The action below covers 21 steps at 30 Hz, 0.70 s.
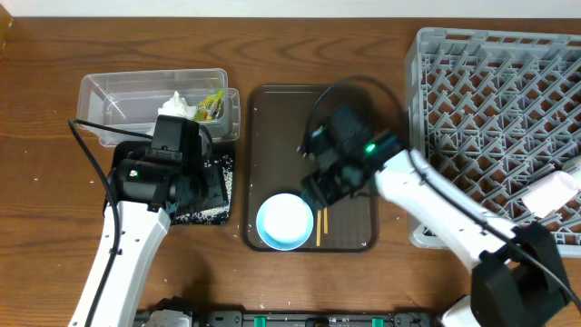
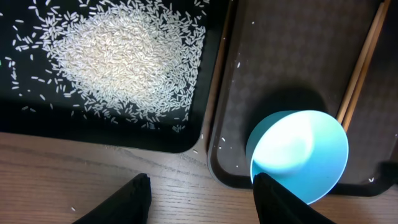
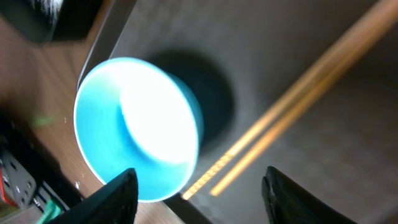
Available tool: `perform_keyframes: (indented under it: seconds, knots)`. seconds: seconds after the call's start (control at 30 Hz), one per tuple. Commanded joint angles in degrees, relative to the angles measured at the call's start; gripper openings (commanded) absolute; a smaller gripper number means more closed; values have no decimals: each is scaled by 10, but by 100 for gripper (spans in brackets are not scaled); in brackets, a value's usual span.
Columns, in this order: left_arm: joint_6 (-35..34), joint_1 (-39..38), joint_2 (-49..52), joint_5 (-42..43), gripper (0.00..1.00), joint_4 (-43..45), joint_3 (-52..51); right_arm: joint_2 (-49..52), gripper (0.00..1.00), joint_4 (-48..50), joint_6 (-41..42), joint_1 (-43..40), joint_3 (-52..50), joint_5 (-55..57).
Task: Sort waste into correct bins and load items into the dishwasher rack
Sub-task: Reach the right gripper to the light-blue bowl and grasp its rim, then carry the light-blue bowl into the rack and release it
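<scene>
So the pale blue bowl is sitting upright at the robot-side end of the brown serving tray (image 1: 281,127), with the chopsticks (image 1: 322,227) lying just beside it. Only the overhead view is showing the clear tub (image 1: 109,91) holding the tissue (image 1: 175,104) and the wrapper (image 1: 211,106), plus the grey rack (image 1: 490,109) off to the right. The left wrist cam is catching what the arm is mostly hiding from above: rice (image 2: 118,56) heaped on the black tray (image 2: 37,121). The left gripper (image 2: 202,202) is hanging open, holding nothing. The right gripper (image 3: 199,199) is hovering with its jaws apart over the bowl and chopsticks, gripping nothing.
</scene>
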Motion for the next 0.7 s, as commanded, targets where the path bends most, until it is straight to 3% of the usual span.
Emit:
perform_keyframes:
  seconds: [0.0, 0.4, 0.5, 0.67]
  knots:
    - [-3, 2, 0, -10, 56, -2, -6, 2, 53, 29, 45, 31, -34, 6]
    - [-3, 2, 0, -10, 56, -2, -6, 2, 20, 145, 140, 71, -133, 45]
    - [-3, 2, 0, -10, 56, -2, -6, 2, 1, 147, 159, 71, -137, 63]
    - [-3, 2, 0, -9, 56, -2, -6, -2, 1, 154, 172, 61, -119, 80]
